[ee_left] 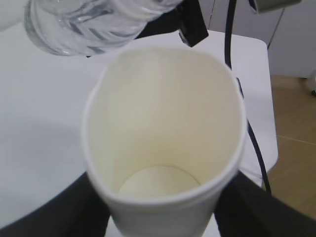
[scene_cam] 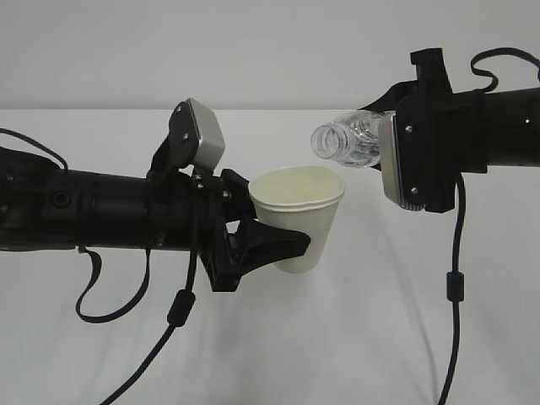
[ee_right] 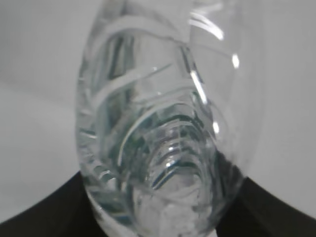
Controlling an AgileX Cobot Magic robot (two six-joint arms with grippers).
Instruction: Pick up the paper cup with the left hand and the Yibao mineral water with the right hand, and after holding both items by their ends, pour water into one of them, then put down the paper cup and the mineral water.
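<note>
Closest to the exterior camera, the left hand (scene_cam: 268, 240), a black robot arm with pronged fingers and a silver-grey box module, reaches in from the left edge of the white worktop (scene_cam: 363, 337) and holds its load clear above the surface. Opposite it, the right hand (scene_cam: 396, 156), a black arm with a silver-grey flat module, comes in higher from the right edge. Its jaws are clenched around the body of the Yibao mineral water (scene_cam: 350, 139), a small clear plastic bottle with a ribbed, capless neck, tipped close to level with its mouth pointing left. The left jaws grasp the paper cup (scene_cam: 299, 215), a small white tapered cup with a rolled rim and cream inside, around its lower wall; it stands nearly upright, and the squeeze has pressed its rim oval.

In the left wrist view the cup's floor looks dry, and no stream of water shows anywhere, so I judge the pour is only about to begin. The bottle mouth sits just beyond and above the cup's right rim, near but apart.

To pour well, I would bring the mouth inward over the cup's opening before tilting further, then tip slowly. The left hand should hold steady and upright, without squeezing harder, since the thin wall is already deformed and could buckle as it fills.
</note>
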